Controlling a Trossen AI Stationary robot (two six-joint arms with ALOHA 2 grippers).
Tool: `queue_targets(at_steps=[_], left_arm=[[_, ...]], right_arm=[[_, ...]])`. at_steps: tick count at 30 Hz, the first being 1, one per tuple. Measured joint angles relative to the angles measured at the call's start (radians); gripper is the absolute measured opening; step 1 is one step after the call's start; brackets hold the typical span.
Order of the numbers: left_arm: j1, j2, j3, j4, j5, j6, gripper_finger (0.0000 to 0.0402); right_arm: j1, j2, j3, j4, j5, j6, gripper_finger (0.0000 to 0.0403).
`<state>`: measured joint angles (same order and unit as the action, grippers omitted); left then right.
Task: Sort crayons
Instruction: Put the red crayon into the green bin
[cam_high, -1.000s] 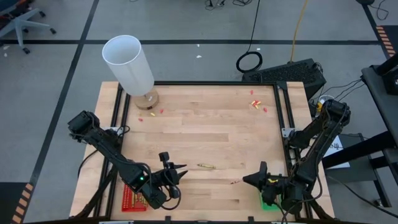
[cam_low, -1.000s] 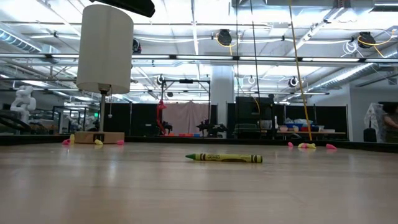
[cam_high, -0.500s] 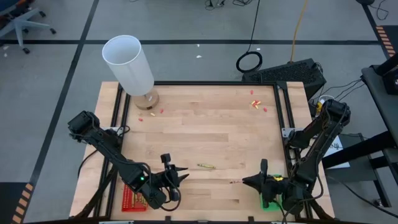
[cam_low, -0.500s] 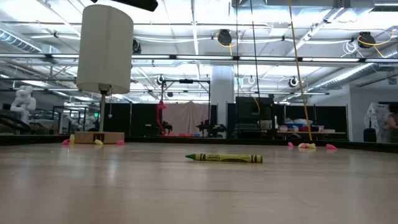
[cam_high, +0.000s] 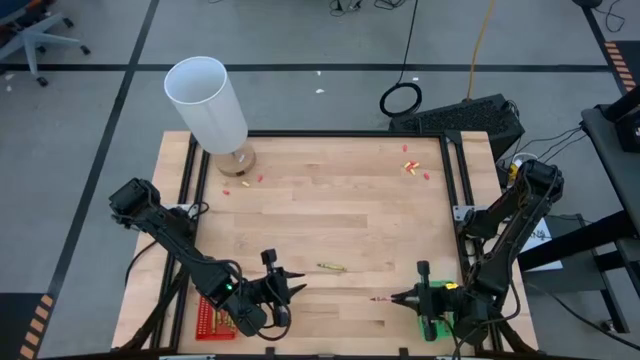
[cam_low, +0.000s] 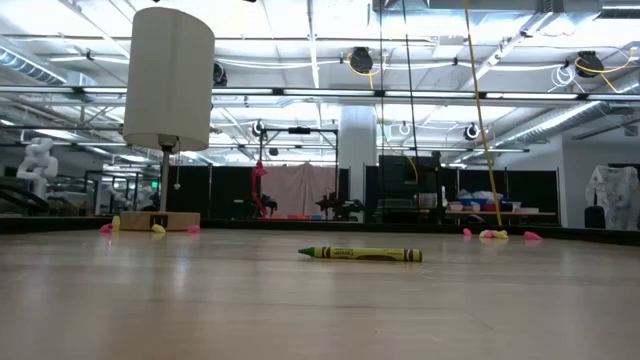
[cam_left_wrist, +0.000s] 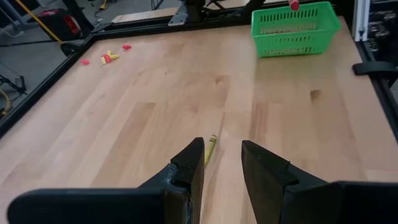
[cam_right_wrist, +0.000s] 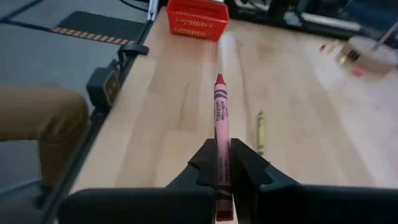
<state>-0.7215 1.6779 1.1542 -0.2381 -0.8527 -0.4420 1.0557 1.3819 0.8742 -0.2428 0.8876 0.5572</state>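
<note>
Red crayon (cam_right_wrist: 220, 118) clamped in right end effector (cam_right_wrist: 222, 163), near table's front edge (cam_high: 330, 340).

Colours on the table

Red crayon (cam_right_wrist: 220, 118) with lighter printed label, clamped between black fingers (cam_right_wrist: 245, 165). Olive-green crayon (cam_low: 360, 254) with yellow-green label band and dark lettering, lying on pale wood table (cam_high: 330, 210) with light and tan planks. Green mesh basket (cam_left_wrist: 295, 28); red mesh basket (cam_right_wrist: 198, 18). White tube (cam_high: 205, 100) on tan wooden base. Small pink and yellow scraps (cam_high: 412, 168). Black table frame, black arms
</note>
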Motion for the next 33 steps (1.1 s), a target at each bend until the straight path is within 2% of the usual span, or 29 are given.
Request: queue_targets(at_steps=[9, 11, 14, 17, 23, 33], left_arm=[[0.0, 0.0, 0.0, 0.042, 0.014, 0.003, 0.0104], [0.0, 0.0, 0.0, 0.045, 0.014, 0.003, 0.0104], [0.0, 0.0, 0.0, 0.043, 0.014, 0.003, 0.0104], [0.0, 0.0, 0.0, 0.045, 0.014, 0.002, 0.0104], [0.001, 0.0, 0.0, 0.049, 0.015, -0.024, 0.0104], [0.002, 0.0, 0.0, 0.049, 0.015, -0.024, 0.0104]], right_arm=[[0.0, 0.0, 0.0, 0.014, -0.003, 0.222, 0.0004], [-0.003, -0.002, 0.0, 0.019, -0.014, 0.22, 0.0004], [-0.004, -0.031, 0.0, 0.024, -0.162, 0.212, 0.0004], [0.002, -0.062, 0.0, 0.022, -0.284, 0.278, 0.0004], [0.036, -0.117, 0.0, -0.014, -0.357, 0.344, 0.0004], [0.096, -0.179, 0.0, -0.196, -0.682, 0.709, 0.0004]])
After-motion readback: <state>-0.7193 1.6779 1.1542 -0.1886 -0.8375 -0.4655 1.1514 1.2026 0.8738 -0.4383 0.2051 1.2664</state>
